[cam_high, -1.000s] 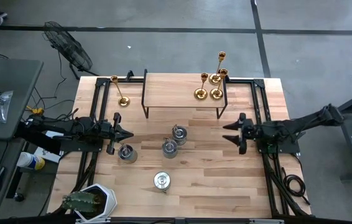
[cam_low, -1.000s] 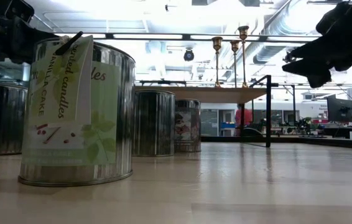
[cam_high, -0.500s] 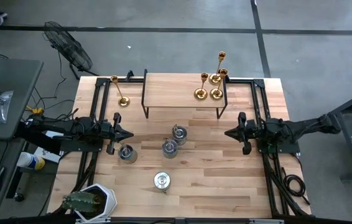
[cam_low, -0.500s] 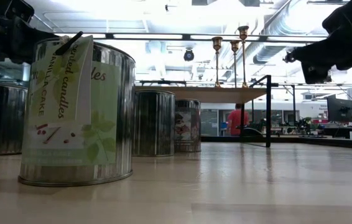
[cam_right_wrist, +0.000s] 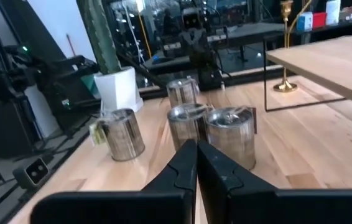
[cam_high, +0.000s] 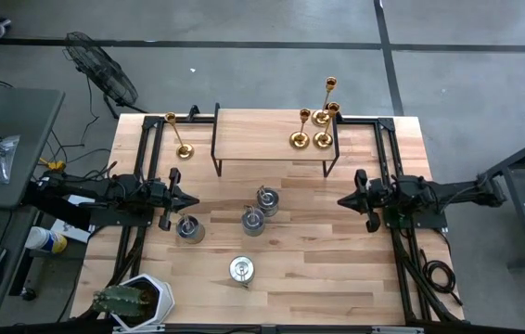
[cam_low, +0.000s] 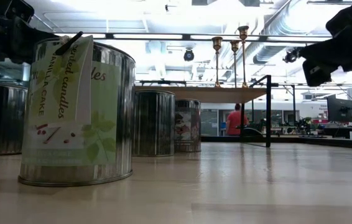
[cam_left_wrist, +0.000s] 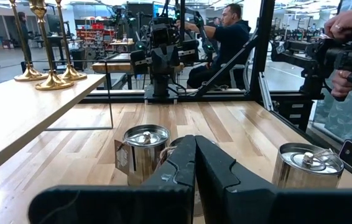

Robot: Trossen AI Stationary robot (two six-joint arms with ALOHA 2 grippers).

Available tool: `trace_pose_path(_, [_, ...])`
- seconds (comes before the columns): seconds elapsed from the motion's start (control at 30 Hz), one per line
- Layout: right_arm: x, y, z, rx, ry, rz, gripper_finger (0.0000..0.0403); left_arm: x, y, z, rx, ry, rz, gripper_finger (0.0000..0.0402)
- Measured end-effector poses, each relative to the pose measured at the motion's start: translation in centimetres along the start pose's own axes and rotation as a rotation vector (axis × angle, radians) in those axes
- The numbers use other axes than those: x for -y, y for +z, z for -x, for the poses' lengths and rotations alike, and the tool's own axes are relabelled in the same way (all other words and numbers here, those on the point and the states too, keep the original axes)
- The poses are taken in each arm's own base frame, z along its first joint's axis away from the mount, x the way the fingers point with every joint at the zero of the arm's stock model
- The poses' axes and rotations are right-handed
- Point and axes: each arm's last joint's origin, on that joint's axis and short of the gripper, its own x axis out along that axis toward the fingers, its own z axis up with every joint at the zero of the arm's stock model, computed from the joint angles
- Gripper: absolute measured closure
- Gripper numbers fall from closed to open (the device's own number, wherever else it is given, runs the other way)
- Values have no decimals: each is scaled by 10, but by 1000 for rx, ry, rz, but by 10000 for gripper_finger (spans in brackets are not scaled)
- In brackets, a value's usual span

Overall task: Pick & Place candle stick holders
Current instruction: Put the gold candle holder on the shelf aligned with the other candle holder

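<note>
High view, gold candlesticks: three (cam_high: 321,125) stand clustered at the right end of the raised wooden shelf (cam_high: 262,134); a fourth (cam_high: 178,137) stands on the table (cam_high: 337,269) just off the shelf's left end.
Silver tins: two (cam_high: 260,211) sit close together in front of the shelf; a third (cam_high: 188,227) is farther toward the left arm; a fourth (cam_high: 239,270) stands alone, nearest the front edge.
Writing: in the low view the nearest tin (cam_low: 79,112) has a tag and label reading "candles", "CAKE" and part of "VANILLA".
Left gripper (cam_high: 191,198): just beside the third tin, left of the shelf's front; fingers (cam_left_wrist: 182,165) pressed together, holding nothing.
Right gripper (cam_high: 341,200): in front of the shelf's right legs, well apart from the tins; fingers (cam_right_wrist: 191,163) closed on nothing.
Open room: bare wood lies between the tins and the right gripper, and along the front edge.
Edges: black rails (cam_high: 388,153) run down both sides of the table.
Beyond: a potted plant (cam_high: 133,299) at the front left corner; a person in red (cam_low: 233,119) far behind.
</note>
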Motion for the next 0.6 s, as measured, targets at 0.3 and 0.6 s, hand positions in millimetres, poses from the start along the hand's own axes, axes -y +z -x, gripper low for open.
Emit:
trace_pose_path(0.3, [0,0,0,0,0,-3,399,0,0,0,0,3,0,402])
trace_pose_path(0.6, [0,-1,0,-6,-2,-3,399,0,0,0,0,3,0,402])
